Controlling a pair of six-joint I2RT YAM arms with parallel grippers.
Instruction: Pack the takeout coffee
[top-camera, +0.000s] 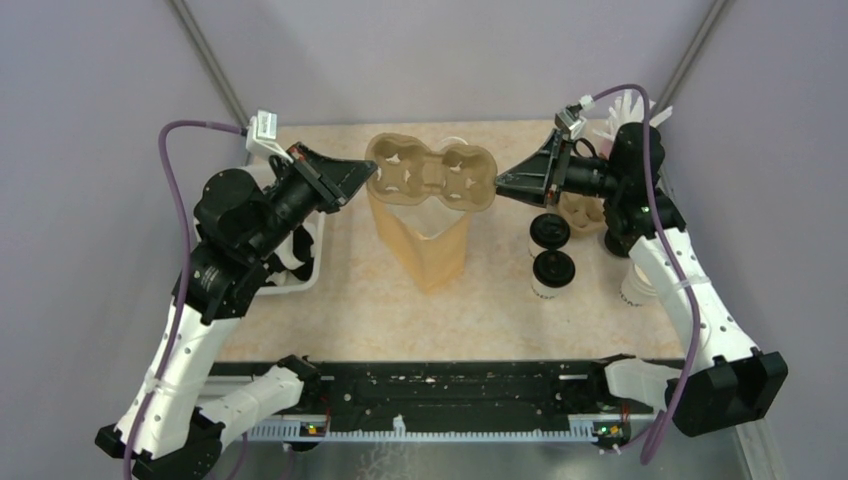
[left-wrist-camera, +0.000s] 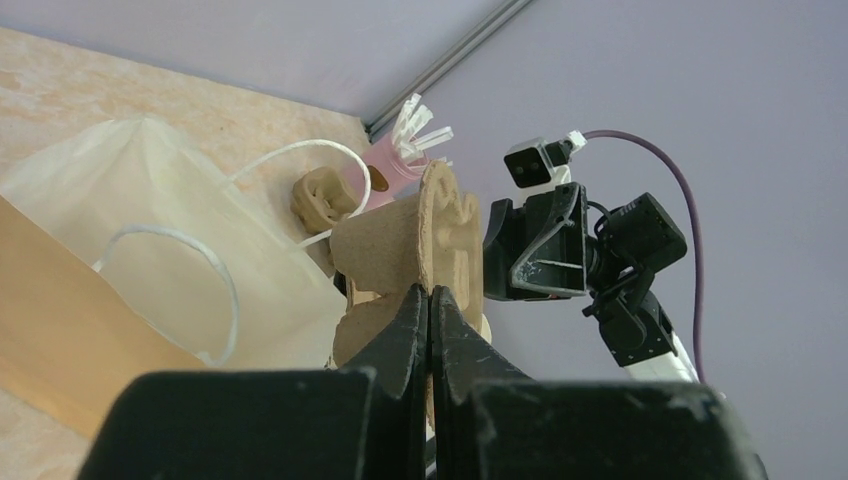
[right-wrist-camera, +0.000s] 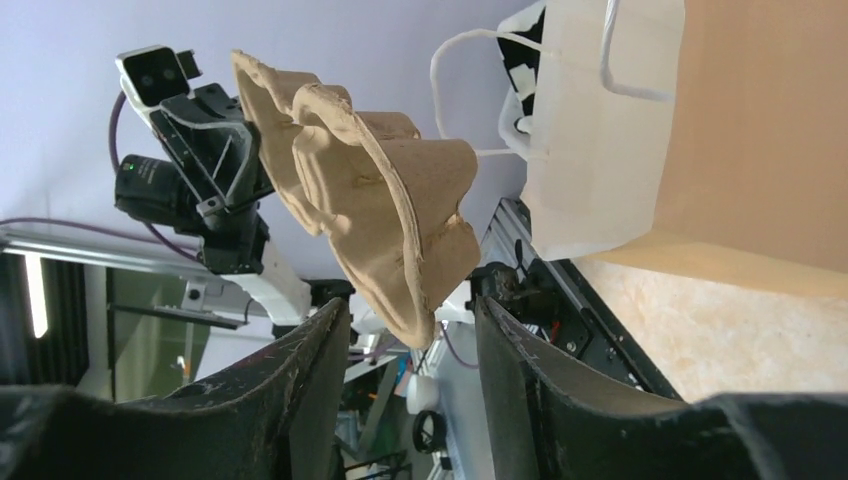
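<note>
Start at the left gripper (top-camera: 368, 180): pressed together, pinching the end rim of a cardboard carrier (top-camera: 430, 172), with no gap showing in the left wrist view. Follow the carrier's long axis straight across to the right gripper (top-camera: 502, 186): spread, straddling the opposite end rim, with a clear gap on either side of the cardboard in the right wrist view, so not seen to clamp anything. Place the carrier, then, between the two sets of fingers, roughly level, hanging over the open mouth of a brown paper bag (top-camera: 425, 250) standing directly beneath.

Now find the coffee cups (top-camera: 549, 232): two, white with black lids, upright on the table (top-camera: 350, 320), lower than the right fingers and just to their near side. Note the pair lined up one behind the other, running from the right fingers back toward that arm's base; touching or barely apart, cannot tell which from above. Not in the carrier, not in the bag, so no packing done yet.

Reckon them near the right fingers and well apart from the left ones, with the bag standing between. Judge the right arm much the nearer, and probably the one to fetch them, dropping down and back from the carrier's end. Given the upright axis, expect a grasp around the cup wall or over the lid.

Beyond the right fingers, note a pink cup (left-wrist-camera: 385, 170) of white straws; beside the left arm, a white bin (top-camera: 305, 265).
</note>
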